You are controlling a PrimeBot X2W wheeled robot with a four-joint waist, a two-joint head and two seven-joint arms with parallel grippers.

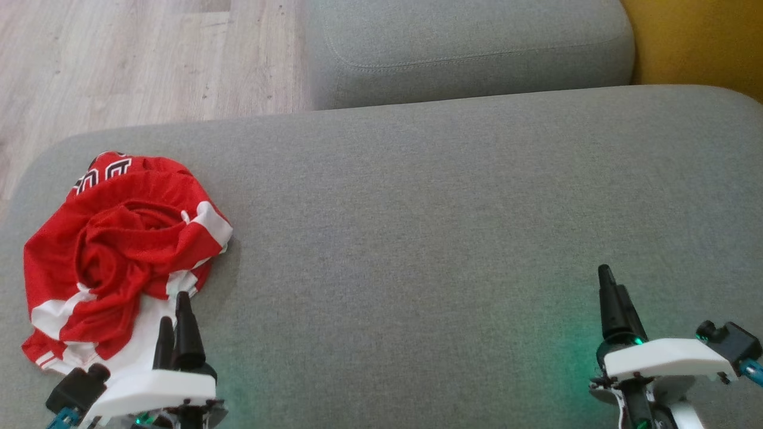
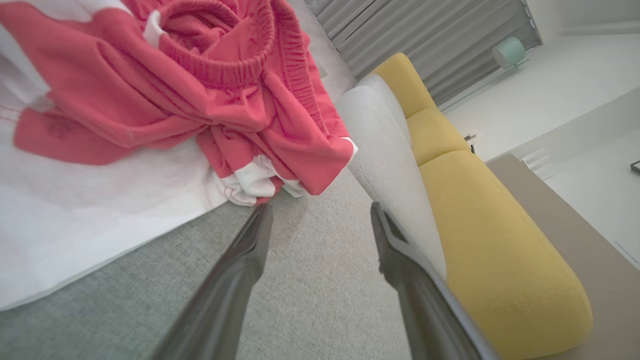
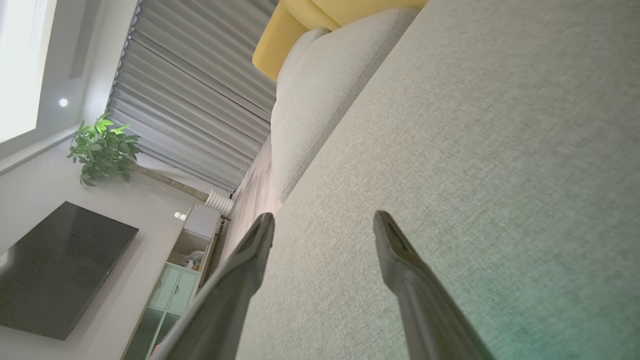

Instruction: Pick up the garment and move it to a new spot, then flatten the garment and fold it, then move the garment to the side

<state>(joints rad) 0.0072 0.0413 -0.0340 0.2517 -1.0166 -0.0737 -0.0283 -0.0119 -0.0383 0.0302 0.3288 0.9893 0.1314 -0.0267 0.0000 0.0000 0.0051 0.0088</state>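
A wide grey woven-fabric sofa seat [image 1: 417,238] spreads across the head view, with pale wooden floor [image 1: 119,59] beyond its far edge and a mustard-yellow cushion [image 1: 697,42] at the far right corner; the task's thing, a crumpled red and white sports garment [image 1: 119,250], lies bunched in a heap at the left end of the seat; the left gripper [image 1: 174,316] sits at the heap's near edge, its two dark fingers spread apart and empty, tips just beside the white hem, though contact cannot be told; the right gripper [image 1: 613,281] hovers well apart over bare seat at the lower right, also released and holding nothing; judging from this, the first step, picking up, is not yet done; the next move likely calls for the left fingers to push into a raised fold, pinch it, then lift toward the open middle.
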